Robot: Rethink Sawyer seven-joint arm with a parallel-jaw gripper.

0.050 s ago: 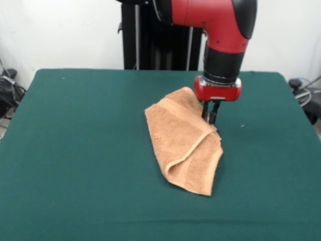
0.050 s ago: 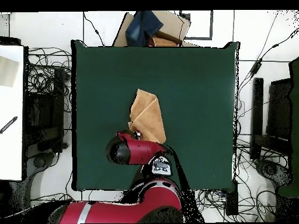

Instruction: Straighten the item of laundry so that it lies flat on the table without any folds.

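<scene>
Towel (image 1: 184, 145): lying near the middle of the table, folded over on itself, one flap doubled back along a diagonal crease so a woven band is showing along the fold; it is not lying flat.
Table (image 1: 75, 150): green cloth top, carrying only the towel and spreading well past it on every side.
Arm (image 1: 220, 30): reaching down from above, red and black, ending just over the towel's far right edge.
Claw (image 1: 211, 113): hanging at that edge, dark fingers pointing down close together and touching the cloth; whether they are pinching it, I cannot tell.
Overhead (image 2: 147, 116): the towel is lying as a crumpled tan patch, with the arm's wrist (image 2: 125, 150) covering its lower corner.
</scene>
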